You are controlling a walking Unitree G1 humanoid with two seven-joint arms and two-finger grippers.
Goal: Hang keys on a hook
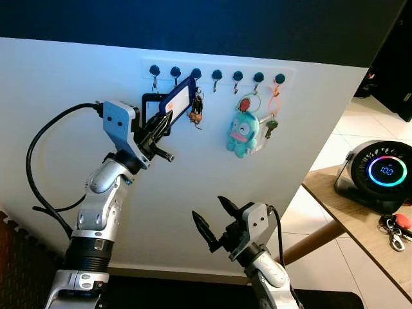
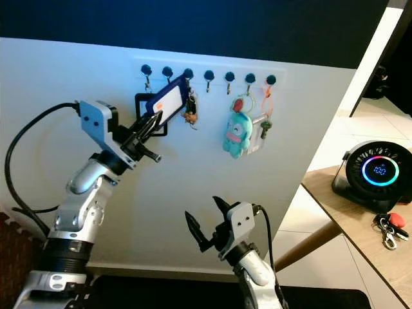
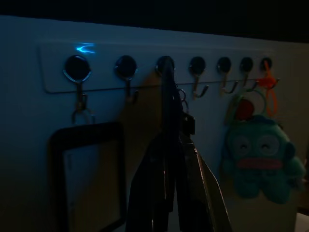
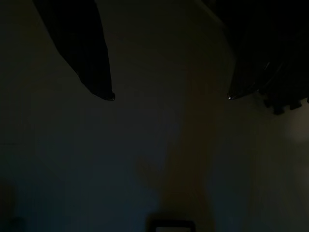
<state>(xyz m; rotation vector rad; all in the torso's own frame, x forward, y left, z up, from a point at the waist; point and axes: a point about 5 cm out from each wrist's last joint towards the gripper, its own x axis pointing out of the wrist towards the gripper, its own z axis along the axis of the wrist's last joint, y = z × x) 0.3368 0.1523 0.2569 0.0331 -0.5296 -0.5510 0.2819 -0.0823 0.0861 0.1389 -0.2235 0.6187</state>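
Up at the hook rail, the left claw pinches the blue tag, its keys dangling just beside the third hook. If the ring misses that hook, releasing drops everything. Right claw hangs low, fingers spread.

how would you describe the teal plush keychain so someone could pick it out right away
Start at the white hook rail with its row of dark knobs on the white wall. Toward its right end hangs the teal plush keychain, a small monster figure, beside a key on an orange loop. It is the only soft, round-eyed toy there; the left-hand hangers are flat card holders.
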